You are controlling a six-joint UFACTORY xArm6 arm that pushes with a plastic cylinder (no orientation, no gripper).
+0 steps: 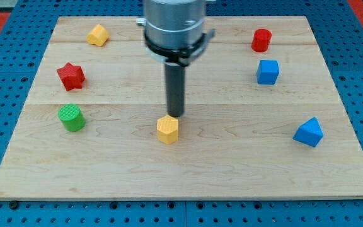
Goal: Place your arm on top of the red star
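Note:
The red star (71, 75) lies on the wooden board (232, 164) at the view's left, above a green cylinder (72, 117). My tip (174, 115) is near the board's middle, well to the right of the red star. It stands just above a yellow hexagonal block (167, 129), close to it or touching it.
A second yellow block (97, 34) sits at the top left. A red cylinder (261, 40) and a blue cube (268, 72) are at the top right. A blue wedge-shaped block (309, 132) lies at the right. Blue pegboard surrounds the board.

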